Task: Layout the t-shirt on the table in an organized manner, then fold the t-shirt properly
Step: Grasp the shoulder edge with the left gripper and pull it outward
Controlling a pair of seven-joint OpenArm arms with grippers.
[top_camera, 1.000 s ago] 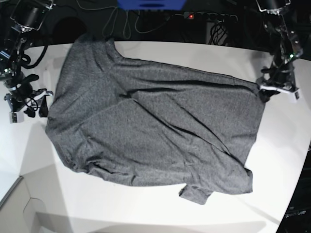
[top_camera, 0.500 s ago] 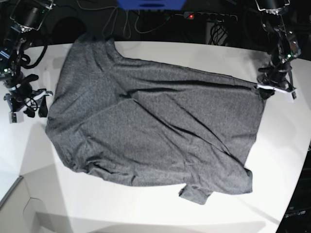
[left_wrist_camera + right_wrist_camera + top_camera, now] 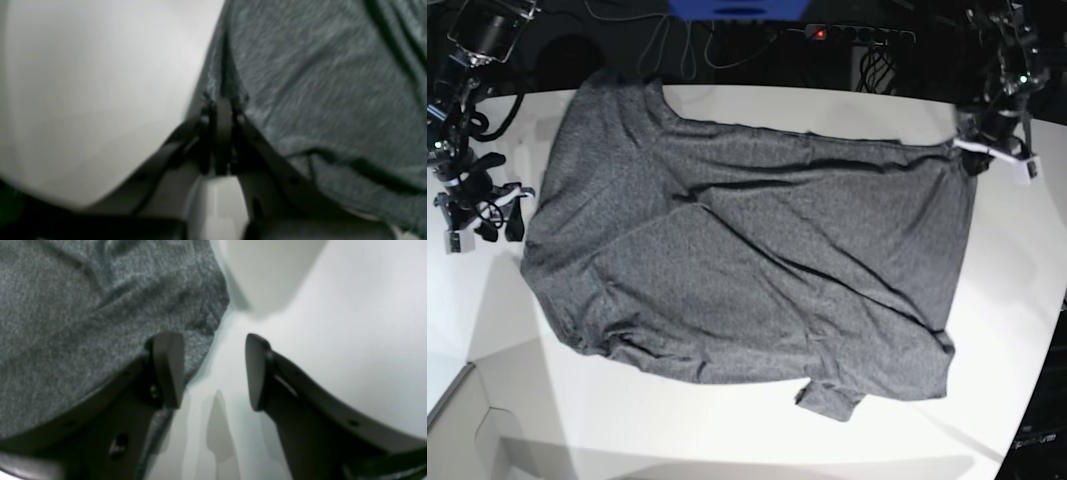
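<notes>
Pinched tight together, the jaws of the left gripper (image 3: 223,110) clamp the edge of the dark heather-grey knit t-shirt (image 3: 747,250), a narrow ridge of cloth rising straight ahead from between the black fingertips (image 3: 213,115). To one side of that ridge lies bare surface of the large, smooth white table (image 3: 83,100); to the other, grey fabric spreads away in long soft folds. Seen from the base camera, this gripper (image 3: 975,158) sits at the garment's far corner, near the curved table edge, with a white part of its body just outside the cloth.

Jaws of the right gripper (image 3: 215,370) stand apart with nothing between them. One black finger (image 3: 166,370) hangs over the rumpled border of the shirt (image 3: 83,323), the other over bare white tabletop (image 3: 350,323), so the fabric's edge runs just inside the gap on the cloth side. Whether that finger touches the fabric cannot be told. In the base view the right gripper (image 3: 489,215) waits just beside the opposite side of the garment.

Between the two grippers the shirt lies spread across most of the table (image 3: 727,440), wrinkled by diagonal creases, its darker neckline toward the far edge and a small flap of cloth jutting out at the near hem.
</notes>
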